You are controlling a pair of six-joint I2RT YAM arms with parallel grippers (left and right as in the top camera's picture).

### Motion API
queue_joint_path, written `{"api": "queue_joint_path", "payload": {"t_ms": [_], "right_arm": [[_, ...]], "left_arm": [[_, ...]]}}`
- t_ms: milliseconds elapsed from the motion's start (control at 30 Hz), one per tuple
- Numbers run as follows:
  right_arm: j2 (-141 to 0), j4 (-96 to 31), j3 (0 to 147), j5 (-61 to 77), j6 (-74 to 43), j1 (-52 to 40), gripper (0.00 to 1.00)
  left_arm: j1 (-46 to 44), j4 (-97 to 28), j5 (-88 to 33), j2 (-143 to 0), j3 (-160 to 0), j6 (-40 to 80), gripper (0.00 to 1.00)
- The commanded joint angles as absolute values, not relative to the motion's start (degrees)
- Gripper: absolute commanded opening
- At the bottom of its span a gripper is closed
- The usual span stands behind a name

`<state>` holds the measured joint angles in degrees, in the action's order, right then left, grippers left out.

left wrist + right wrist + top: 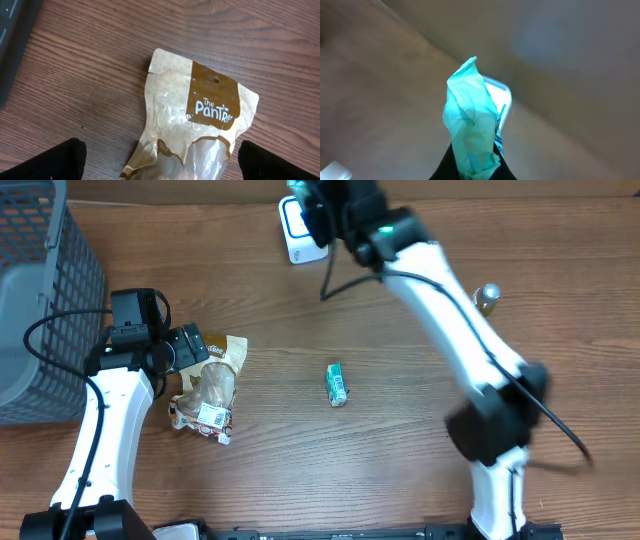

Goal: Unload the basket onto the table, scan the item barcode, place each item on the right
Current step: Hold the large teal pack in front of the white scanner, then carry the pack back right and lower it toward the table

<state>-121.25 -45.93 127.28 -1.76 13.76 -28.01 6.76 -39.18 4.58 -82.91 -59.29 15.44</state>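
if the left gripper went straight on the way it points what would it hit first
The left gripper would most likely meet the tan Pantry snack bag first, straight ahead between its open fingers.

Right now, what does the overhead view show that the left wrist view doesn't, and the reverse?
Only overhead: a small green packet mid-table, a white device at the far edge, the right arm with a teal packet in its jaws, and the white label on the snack bag. Only left wrist: the bag's "The Pantry" print and hang hole, with the left jaws' dark tips wide apart. Both: the tan snack bag lying on the wooden table.
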Motion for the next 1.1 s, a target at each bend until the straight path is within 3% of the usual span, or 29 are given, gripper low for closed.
{"api": "queue_joint_path", "payload": {"t_ms": [0, 200, 333, 767, 1033, 1067], "right_arm": [[-114.3, -57.8, 128.2, -2.3, 4.6, -27.1, 0.04], [-115.3, -88.3, 128.2, -1.1, -4.4, -25.6, 0.04], [-116.9, -97.1, 124.2, 1.3, -7.6, -25.1, 0.04], [-117.0, -84.6, 99.4, 0.0, -9.2, -23.0, 0.04], [-117.0, -80.1, 92.3, -4.1, -9.2, -20.7, 0.04], [-117.0, -79.8, 92.1, -4.1, -9.2, -20.5, 0.08]], "left_arm": [[6.7, -39.1, 4.9, -83.2, -60.4, 15.0, 1.00], [6.7, -39.1, 4.9, -83.2, -60.4, 15.0, 1.00], [6.7, -39.1, 4.9, -83.2, -60.4, 15.0, 1.00], [6.7, -39.1, 4.9, -83.2, -60.4, 15.0, 1.00], [6.7, -39.1, 4.9, -83.2, -60.4, 15.0, 1.00], [6.7, -39.1, 4.9, -83.2, -60.4, 15.0, 1.00]]}}
